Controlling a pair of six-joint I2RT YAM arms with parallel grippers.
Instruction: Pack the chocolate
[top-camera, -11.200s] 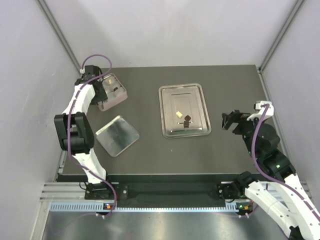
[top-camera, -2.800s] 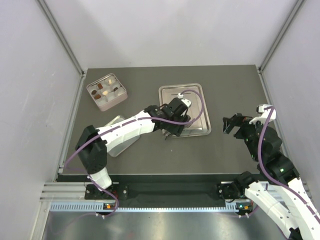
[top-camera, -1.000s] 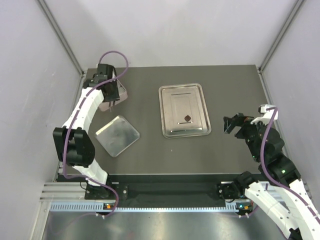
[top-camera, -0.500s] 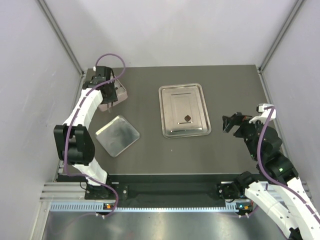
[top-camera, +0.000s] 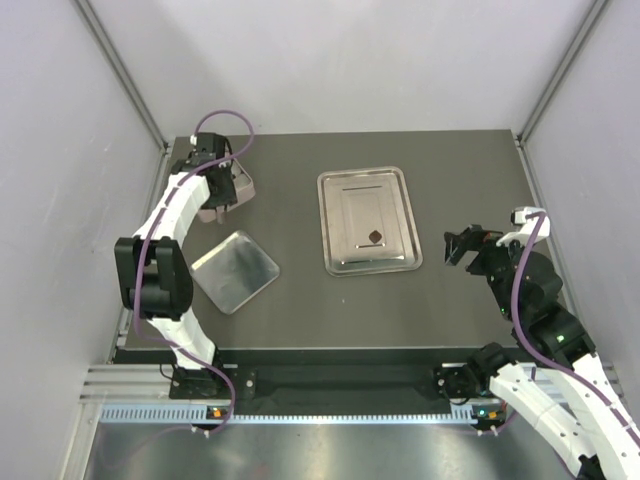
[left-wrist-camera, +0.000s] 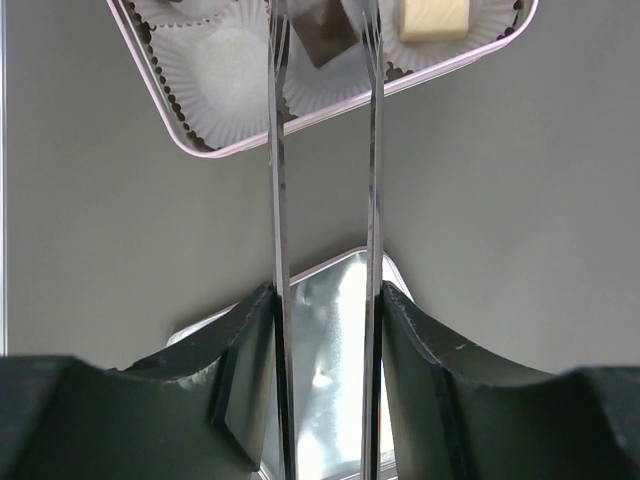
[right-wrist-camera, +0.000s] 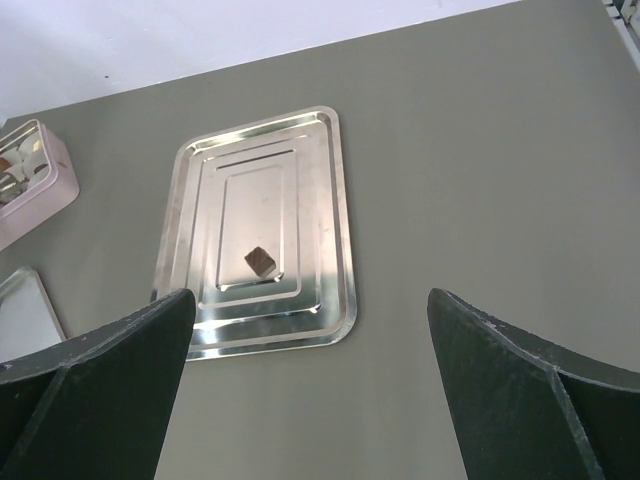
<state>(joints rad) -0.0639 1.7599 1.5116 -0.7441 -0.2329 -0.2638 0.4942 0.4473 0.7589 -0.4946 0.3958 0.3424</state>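
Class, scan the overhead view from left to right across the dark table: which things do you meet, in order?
Flat square silver lid → rectangular steel tray → open black tool of the right arm. The pink tin is left out, since it overlaps the lid sideways.

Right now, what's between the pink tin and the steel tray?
Nothing: only bare tabletop separates the pink tin and steel tray, clear in the top view.

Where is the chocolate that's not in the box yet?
In the overhead view, the brown chocolate lies alone on the steel tray, in its near half, closer to the right gripper than the pink tin.
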